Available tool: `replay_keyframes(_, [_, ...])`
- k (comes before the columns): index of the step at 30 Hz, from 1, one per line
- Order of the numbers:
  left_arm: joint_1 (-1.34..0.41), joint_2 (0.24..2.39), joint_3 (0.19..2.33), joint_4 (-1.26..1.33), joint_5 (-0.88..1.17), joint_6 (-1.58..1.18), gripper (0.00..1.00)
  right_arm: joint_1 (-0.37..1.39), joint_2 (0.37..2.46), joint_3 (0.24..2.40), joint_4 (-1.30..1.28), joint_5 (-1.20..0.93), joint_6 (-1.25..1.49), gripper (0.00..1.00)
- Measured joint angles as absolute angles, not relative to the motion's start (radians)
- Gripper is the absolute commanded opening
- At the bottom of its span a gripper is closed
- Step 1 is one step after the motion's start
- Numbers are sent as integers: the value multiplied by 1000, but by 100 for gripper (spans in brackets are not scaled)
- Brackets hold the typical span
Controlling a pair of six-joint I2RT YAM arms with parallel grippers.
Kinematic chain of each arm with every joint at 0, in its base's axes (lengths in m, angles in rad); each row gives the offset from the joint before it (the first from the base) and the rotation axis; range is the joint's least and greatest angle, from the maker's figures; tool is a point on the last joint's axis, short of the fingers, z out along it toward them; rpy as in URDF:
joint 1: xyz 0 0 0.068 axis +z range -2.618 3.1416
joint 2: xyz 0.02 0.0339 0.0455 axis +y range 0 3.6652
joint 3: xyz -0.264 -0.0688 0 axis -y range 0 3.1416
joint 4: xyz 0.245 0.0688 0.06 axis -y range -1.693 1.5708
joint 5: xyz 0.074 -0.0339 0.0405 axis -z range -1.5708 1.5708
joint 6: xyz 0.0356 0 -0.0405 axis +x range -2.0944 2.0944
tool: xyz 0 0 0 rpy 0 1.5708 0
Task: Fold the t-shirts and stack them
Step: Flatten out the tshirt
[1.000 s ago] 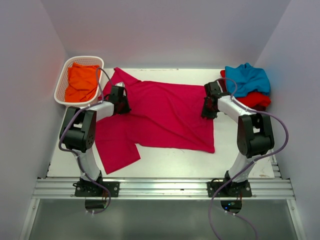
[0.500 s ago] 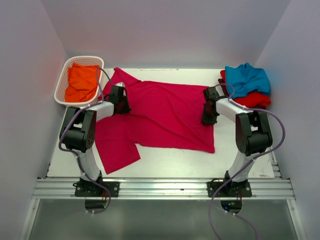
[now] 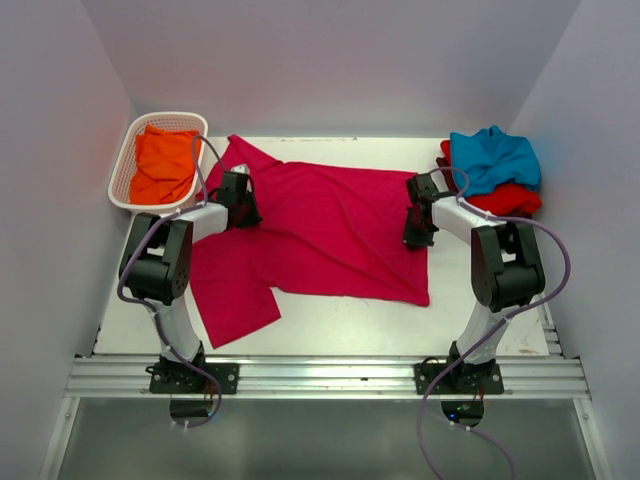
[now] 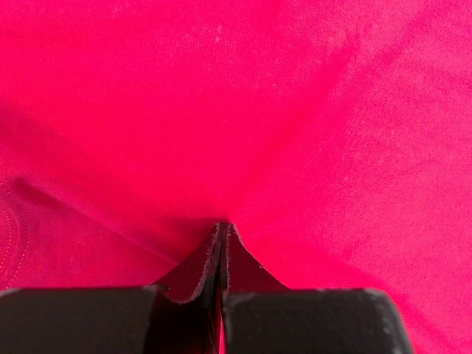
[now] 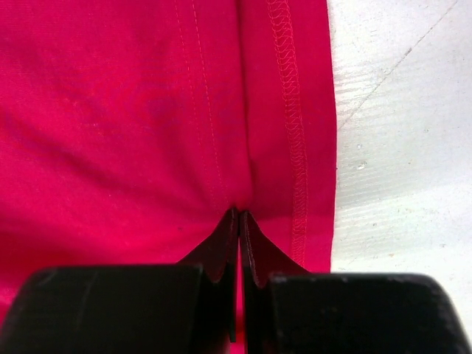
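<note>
The crimson-pink t-shirt (image 3: 330, 225) lies spread flat across the middle of the table (image 3: 350, 325), 1 sleeve toward the near left. The left jaws are closed, pinching a small raised fold of it on its left side. The right jaws are closed too, pinching a fold just inside its stitched hem at the right edge, with bare table just beside. A white lattice basket (image 3: 122, 175) in the far left corner holds an orange t-shirt (image 3: 163, 165). In the far right corner a teal-blue t-shirt (image 3: 500, 155) is heaped on a red one (image 3: 515, 198). Both arms reach forward with elbows bent and wrists low over the cloth.
</note>
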State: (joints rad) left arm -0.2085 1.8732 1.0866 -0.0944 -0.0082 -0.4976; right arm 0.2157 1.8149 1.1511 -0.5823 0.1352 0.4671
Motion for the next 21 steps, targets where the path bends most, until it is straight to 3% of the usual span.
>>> replay_keyframes(21, [-208, 1762, 1095, -186, -33, -498, 0, 218, 1648, 1249, -724, 268, 467, 0])
